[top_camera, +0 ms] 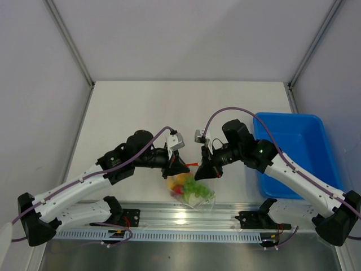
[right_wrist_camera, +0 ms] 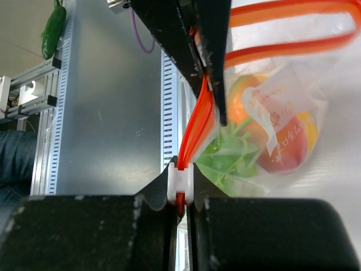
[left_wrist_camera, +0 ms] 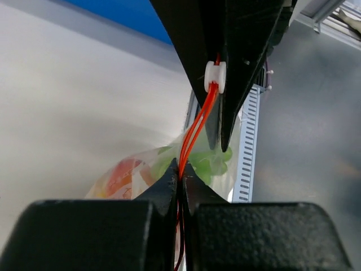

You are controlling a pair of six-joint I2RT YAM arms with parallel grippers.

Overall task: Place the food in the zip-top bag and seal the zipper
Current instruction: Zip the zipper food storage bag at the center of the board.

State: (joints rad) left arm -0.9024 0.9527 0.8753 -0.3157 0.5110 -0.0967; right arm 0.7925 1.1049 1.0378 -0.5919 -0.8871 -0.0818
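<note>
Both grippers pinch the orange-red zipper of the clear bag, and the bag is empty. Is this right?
Not quite. The left gripper and the right gripper do pinch the zipper, but the zip-top bag is not empty: the food is inside it, as the right wrist view shows.

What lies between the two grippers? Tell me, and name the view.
The zipper runs from the left gripper to the right gripper, both shut on it; clearest in the left wrist view.

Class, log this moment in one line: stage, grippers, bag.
stage: sealing | left gripper: shut on orange-red zipper strip | right gripper: shut on white slider | clear plastic bag: toy food inside
</note>
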